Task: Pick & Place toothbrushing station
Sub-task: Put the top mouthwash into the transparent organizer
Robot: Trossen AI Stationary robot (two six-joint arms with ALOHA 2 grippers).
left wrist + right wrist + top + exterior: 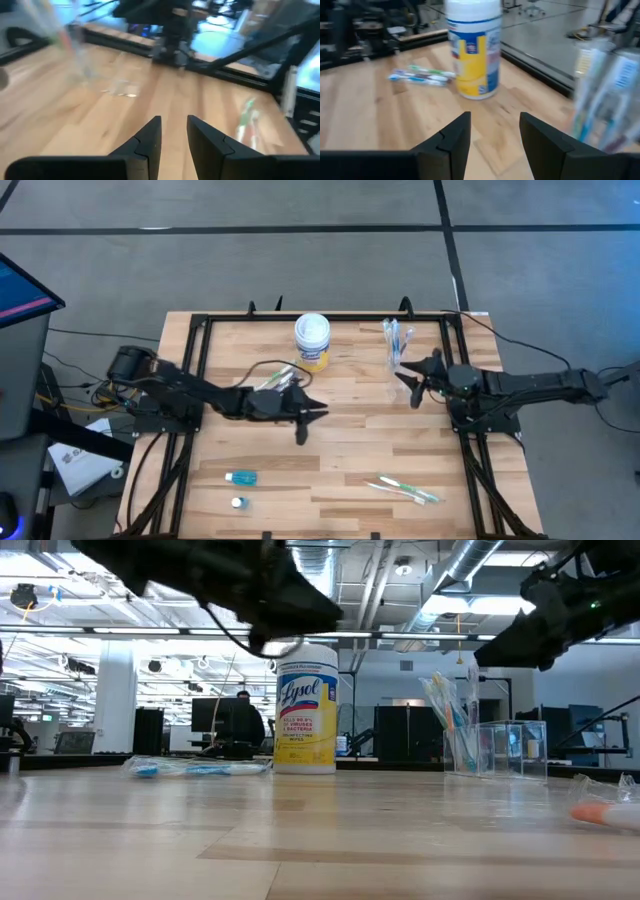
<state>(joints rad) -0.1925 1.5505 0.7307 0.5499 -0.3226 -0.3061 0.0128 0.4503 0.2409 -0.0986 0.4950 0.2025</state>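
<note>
**Both arms raised over a butcher-block table, nothing held**

The table [340, 450] is pale wood planks in a black frame, standing on a smooth grey floor crossed by dark lines. The low view looks past it into an open office: exposed ducts, strip lights, monitors, and a person [243, 720] seated far back.

The left gripper [305, 420] hangs at frame centre in the high view, fingers a narrow gap apart and empty. The right gripper [408, 380] sits at centre right, fingers apart with nothing between them, just beside a clear cup of toothbrushes [397, 345] near the table's upper right.

A yellow-labelled canister [312, 342] with a white lid stands upper centre. Beside the left arm, just below and left of the canister, lie loose toothbrushes [275, 376]. More toothbrushes [405, 490] lie at lower right. A small blue tube [241, 477] rests at lower left, with a small round item [237, 502] just below it, possibly a cap; it is too small to tell. In the low view, the same clear cup stands right of the canister.
</note>
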